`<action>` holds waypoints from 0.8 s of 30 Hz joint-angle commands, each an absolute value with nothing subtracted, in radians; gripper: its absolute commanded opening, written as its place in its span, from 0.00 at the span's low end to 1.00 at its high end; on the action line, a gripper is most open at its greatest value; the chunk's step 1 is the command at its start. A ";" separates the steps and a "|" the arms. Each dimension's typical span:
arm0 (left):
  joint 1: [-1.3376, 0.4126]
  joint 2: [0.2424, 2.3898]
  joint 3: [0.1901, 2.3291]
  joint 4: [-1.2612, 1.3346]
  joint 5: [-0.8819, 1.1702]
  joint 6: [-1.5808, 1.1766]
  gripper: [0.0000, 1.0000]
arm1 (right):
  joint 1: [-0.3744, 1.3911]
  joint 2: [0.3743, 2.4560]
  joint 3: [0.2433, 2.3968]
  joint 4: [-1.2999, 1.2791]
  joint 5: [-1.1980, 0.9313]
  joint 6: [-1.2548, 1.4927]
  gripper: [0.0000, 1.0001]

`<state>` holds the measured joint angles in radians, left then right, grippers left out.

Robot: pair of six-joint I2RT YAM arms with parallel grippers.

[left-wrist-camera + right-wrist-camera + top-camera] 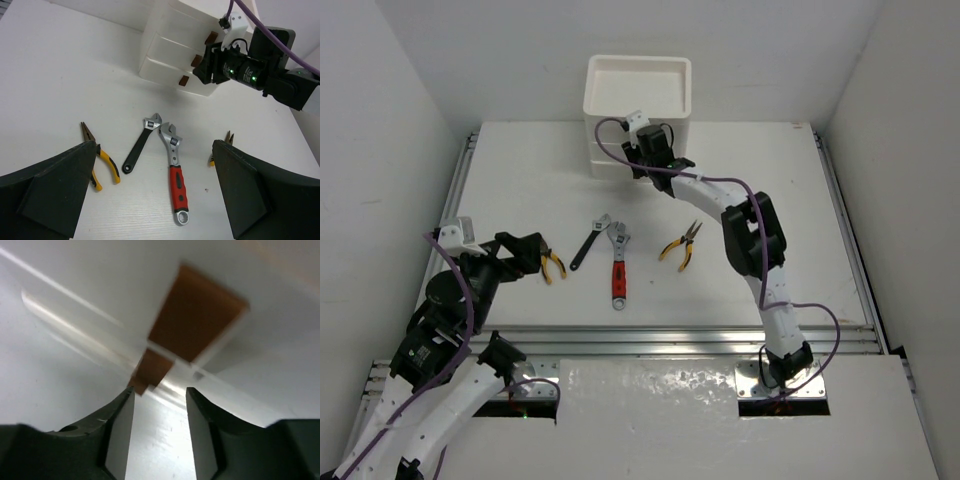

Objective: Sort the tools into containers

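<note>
Bright, even light fills the white surface (520,200); shadows are soft. The right wrist view is blurred, its red-brown rectangular drawer handle (197,315) smeared, glare streaking the white plastic drawer front (75,315).

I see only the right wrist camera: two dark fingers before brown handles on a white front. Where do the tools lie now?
Observer: On the white table lie a black-handled steel wrench, a red-handled steel wrench, left yellow-handled pliers and right yellow-handled pliers.
Operator: What does the left gripper do?
Observer: It hovers wide open beside the left pliers, holding nothing.
Operator: Are the white plastic drawers shut?
Observer: All three look shut in the left wrist view.
</note>
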<state>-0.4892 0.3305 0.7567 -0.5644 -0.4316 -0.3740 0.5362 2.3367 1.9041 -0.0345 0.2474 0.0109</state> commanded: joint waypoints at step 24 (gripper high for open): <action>-0.477 0.325 0.755 -0.526 -0.430 -0.365 1.00 | 0.609 1.960 1.416 0.058 0.234 0.370 0.99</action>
<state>-0.4892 0.3290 0.7567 -0.5648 -0.4324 -0.3740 0.6071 2.0121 1.4040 0.0238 0.2886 0.2974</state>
